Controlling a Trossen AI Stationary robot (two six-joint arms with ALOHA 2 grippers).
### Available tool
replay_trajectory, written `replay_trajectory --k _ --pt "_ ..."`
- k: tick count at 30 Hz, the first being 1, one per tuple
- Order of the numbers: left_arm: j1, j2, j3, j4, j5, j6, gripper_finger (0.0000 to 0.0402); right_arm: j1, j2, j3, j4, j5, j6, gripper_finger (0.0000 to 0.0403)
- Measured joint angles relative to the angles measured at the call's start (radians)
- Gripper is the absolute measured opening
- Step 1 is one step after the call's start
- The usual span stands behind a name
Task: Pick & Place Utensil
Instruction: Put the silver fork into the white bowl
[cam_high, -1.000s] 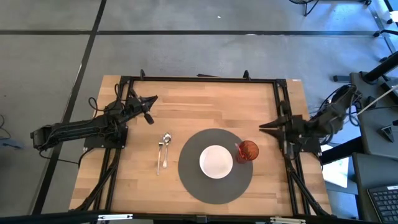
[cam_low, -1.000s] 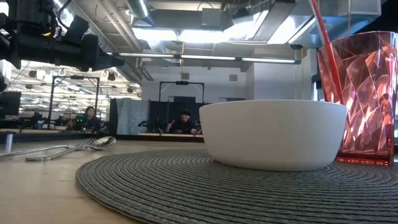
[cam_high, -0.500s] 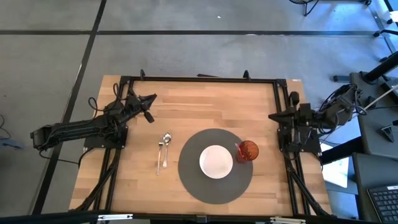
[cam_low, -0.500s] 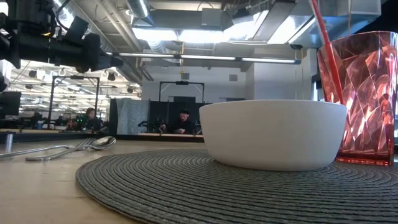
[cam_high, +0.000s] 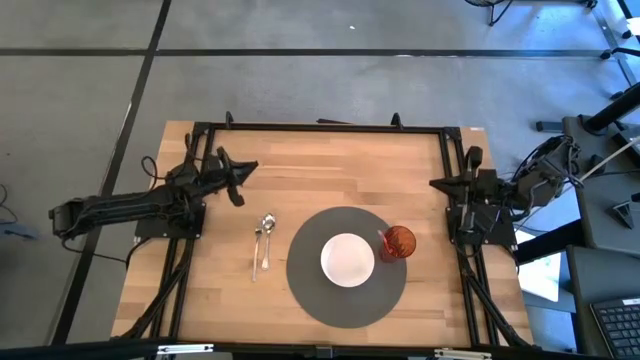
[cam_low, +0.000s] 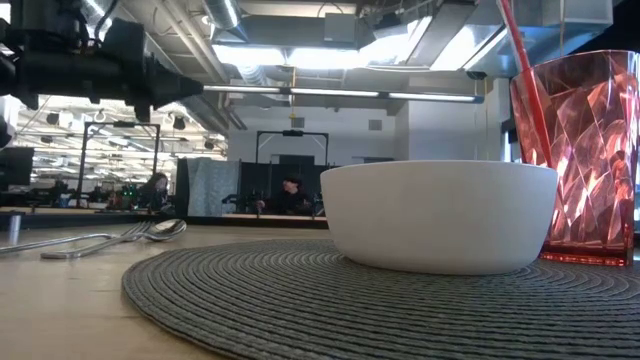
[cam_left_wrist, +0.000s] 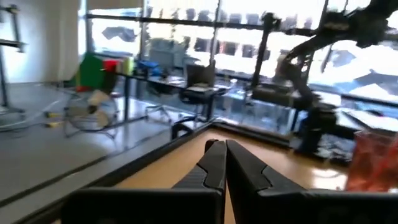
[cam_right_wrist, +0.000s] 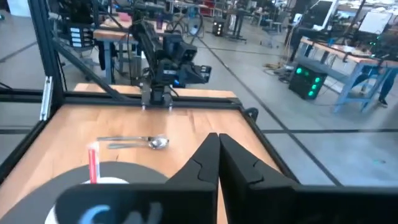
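Observation:
A metal spoon (cam_high: 267, 224) and a fork (cam_high: 257, 250) lie side by side flat on the wooden table (cam_high: 330, 160), left of a round grey placemat (cam_high: 300, 275). They also show in the low view (cam_low: 120, 236) and the right wrist view (cam_right_wrist: 134, 143). My left gripper (cam_high: 252, 167) is shut and hovers at the table's far left, beyond the utensils; its fingers show in the left wrist view (cam_left_wrist: 221, 146). My right gripper (cam_high: 433, 183) is shut and empty at the table's right edge, fingertips closed in the right wrist view (cam_right_wrist: 214, 138).
A white bowl (cam_high: 347, 258) sits in the middle of the placemat. A red faceted cup (cam_high: 398, 243) with a red straw (cam_low: 520, 70) stands on the mat's right part. A black frame (cam_high: 320, 127) runs around the table's far and side edges.
My right gripper has drawn back from near the cup toward the table's right and far edges, and its arm has folded in. My left gripper has swung a little toward the near edge. The utensils, bowl and cup have stayed in place.

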Motion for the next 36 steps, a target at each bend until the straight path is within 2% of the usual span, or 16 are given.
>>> replay_trajectory --k 3,9,16,21,24,27,30,33,36 --pt "-0.067 0.029 0.0 -0.02 -0.024 -0.005 0.0001 0.0 -0.023 0.0 -0.042 -0.029 0.026 0.0004" --pt "-0.211 0.121 0.0 -0.028 -0.242 -0.031 0.0003 0.0 -0.102 0.0 -0.125 -0.06 0.045 0.0003" --pt "-0.316 0.189 0.0 -0.027 -0.405 -0.058 0.0002 0.0 -0.224 0.0 -0.18 -0.084 0.054 0.0003" --pt "-0.328 0.201 0.011 -0.028 -0.434 -0.042 0.0001 0.001 -0.29 0.0 -0.25 -0.116 0.122 0.0003" --pt "-0.372 0.23 0.026 -0.075 -0.446 0.026 0.0002 0.0 -0.299 0.0 -0.277 -0.109 0.123 0.0003" --pt "-0.429 0.25 0.034 -0.135 -0.6 0.089 0.0002 0.001 -0.3 0.0 -0.285 -0.143 0.129 0.0002" --pt "-0.474 0.254 0.034 -0.102 -0.742 0.122 0.0001 0.001 -0.294 -0.001 -0.257 -0.189 0.112 0.0002" --pt "-0.504 0.253 0.035 0.006 -0.755 0.135 0.0002 0.001 -0.288 -0.008 -0.181 -0.19 0.047 0.0002" --pt "-0.522 0.247 0.037 0.095 -0.693 0.15 0.0003 0.001 -0.282 -0.024 -0.064 -0.213 -0.05 0.0002"
